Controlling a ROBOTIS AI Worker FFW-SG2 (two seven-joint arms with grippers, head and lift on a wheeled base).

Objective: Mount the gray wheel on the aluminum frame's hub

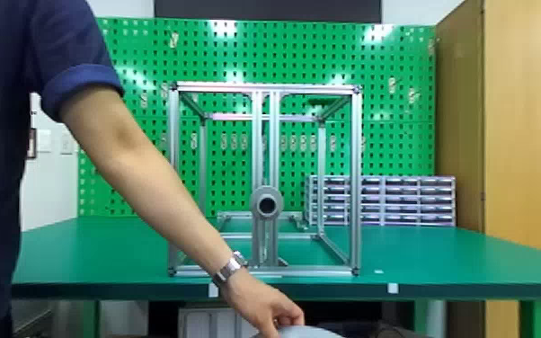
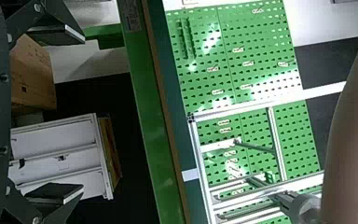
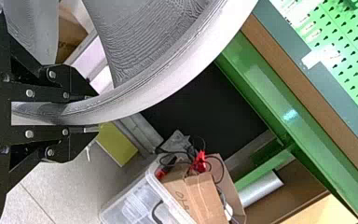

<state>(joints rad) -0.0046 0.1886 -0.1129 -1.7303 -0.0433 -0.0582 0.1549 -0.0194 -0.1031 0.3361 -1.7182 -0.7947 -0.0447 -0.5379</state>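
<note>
In the head view, the aluminum frame (image 1: 356, 180) stands on the table, its round gray hub (image 1: 267, 203) at the front uprights. At the bottom edge, a person's hand (image 1: 260, 305) touches the top of the gray wheel (image 1: 312, 332). The right wrist view has my right gripper (image 3: 91, 114) shut on the rim of the gray wheel (image 3: 168, 79). My left gripper (image 2: 81, 114) is open in the left wrist view, nothing between its widely parted fingers, with the frame (image 2: 200, 163) and hub (image 2: 305, 207) beyond it.
The green table (image 1: 418, 256) has its front edge below the frame. A drawer cabinet (image 1: 382, 200) stands behind the frame at the right. The person's arm (image 1: 148, 175) crosses in front of the frame's left side. Below the table is a plastic bin (image 3: 144, 196) with cardboard and cables.
</note>
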